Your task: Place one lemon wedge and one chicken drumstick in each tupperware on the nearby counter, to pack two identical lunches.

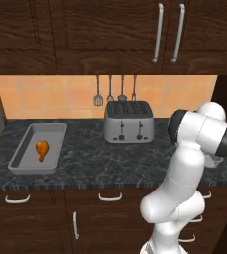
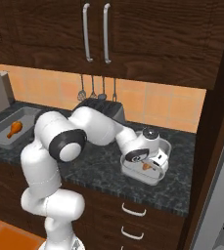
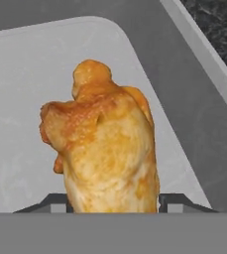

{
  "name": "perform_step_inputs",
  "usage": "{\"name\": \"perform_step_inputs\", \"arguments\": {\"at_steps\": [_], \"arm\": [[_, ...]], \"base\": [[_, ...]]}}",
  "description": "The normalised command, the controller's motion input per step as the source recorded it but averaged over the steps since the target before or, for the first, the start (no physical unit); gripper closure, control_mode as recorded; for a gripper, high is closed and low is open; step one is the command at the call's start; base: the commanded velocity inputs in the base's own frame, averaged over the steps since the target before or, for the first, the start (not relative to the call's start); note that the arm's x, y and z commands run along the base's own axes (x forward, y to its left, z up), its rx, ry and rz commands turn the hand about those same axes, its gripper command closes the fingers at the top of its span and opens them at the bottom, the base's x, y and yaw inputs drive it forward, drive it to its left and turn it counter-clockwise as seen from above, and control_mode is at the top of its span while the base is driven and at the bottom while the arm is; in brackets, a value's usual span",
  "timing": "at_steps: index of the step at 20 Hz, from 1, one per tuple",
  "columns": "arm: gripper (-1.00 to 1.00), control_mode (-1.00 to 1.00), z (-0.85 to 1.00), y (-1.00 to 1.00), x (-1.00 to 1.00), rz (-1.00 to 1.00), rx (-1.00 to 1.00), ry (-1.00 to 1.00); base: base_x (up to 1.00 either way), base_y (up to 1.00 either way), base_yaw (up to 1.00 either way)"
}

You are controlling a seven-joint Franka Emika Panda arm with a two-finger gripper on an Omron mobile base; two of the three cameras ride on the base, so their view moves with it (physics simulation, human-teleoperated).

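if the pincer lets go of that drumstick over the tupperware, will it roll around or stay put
Likely stays put: the chicken drumstick looks lumpy and uneven, not round, so it should settle rather than roll. Its tapered shape might make it tip sideways. The tupperware walls should contain it. The surface looks glossy, possibly slippery between the pincer tips.

The arm (image 2: 59, 161) beside the toaster (image 1: 128, 121) is glossy white all over, built from fat rounded segments that bulge like stacked bulbs. Some joints are ringed by a dark, near-black band, with a round grey cap set into the middle of the elbow. On the side of the toaster nearest the tall cabinet, the wrist ends in a white drum with a dark disc on top. Below that sits the end effector (image 2: 150, 165), a boxy white block with black patches and small dark tips.
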Motion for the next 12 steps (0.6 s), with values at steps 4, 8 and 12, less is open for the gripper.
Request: {"name": "perform_step_inputs", "arguments": {"at_steps": [4,8,12], "arm": [[-1.00,-1.00,0.00,0.34,-0.33,0.01,0.01,-0.05],[-1.00,-1.00,0.00,0.62,-0.25,0.00,0.00,-0.02],[-1.00,-1.00,0.06,0.54,-0.15,0.00,0.00,-0.02]], "base": [[0.00,0.00,0.00],[0.00,0.00,0.00],[0.00,0.00,0.00]]}}
